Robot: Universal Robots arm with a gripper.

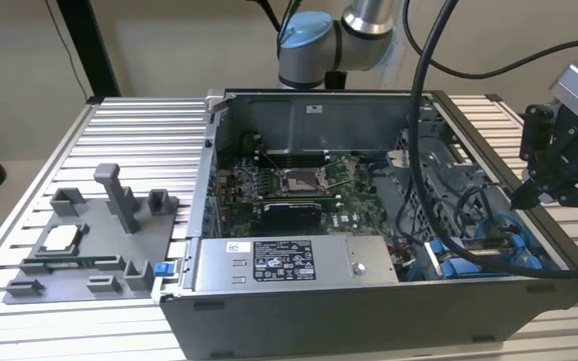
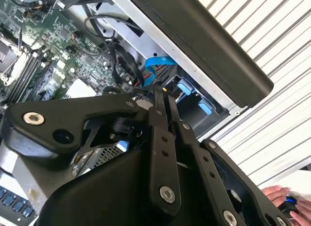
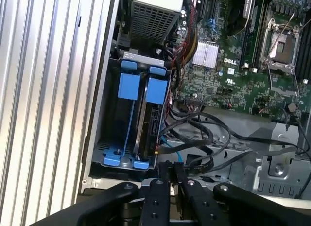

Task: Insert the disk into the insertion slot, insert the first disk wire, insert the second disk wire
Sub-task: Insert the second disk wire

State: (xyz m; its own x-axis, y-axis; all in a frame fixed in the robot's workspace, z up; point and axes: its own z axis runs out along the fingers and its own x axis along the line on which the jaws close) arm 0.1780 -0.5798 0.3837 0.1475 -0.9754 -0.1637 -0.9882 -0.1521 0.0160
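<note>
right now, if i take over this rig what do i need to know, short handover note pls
End effector: fingers closed together and holding nothing, in both wrist views. In the exterior view it hangs at the open computer case's right edge, above the drive bay corner.

Disk: already seated in the insertion slot, blue carrier tabs at its end, in the first wrist view.

Wires: a blue cable and black cables lie loose beside the bay, just ahead of the fingertips. Whether either is plugged into the disk cannot be told.

Done: disk insertion. Left: confirm or finish both disk wires.
</note>
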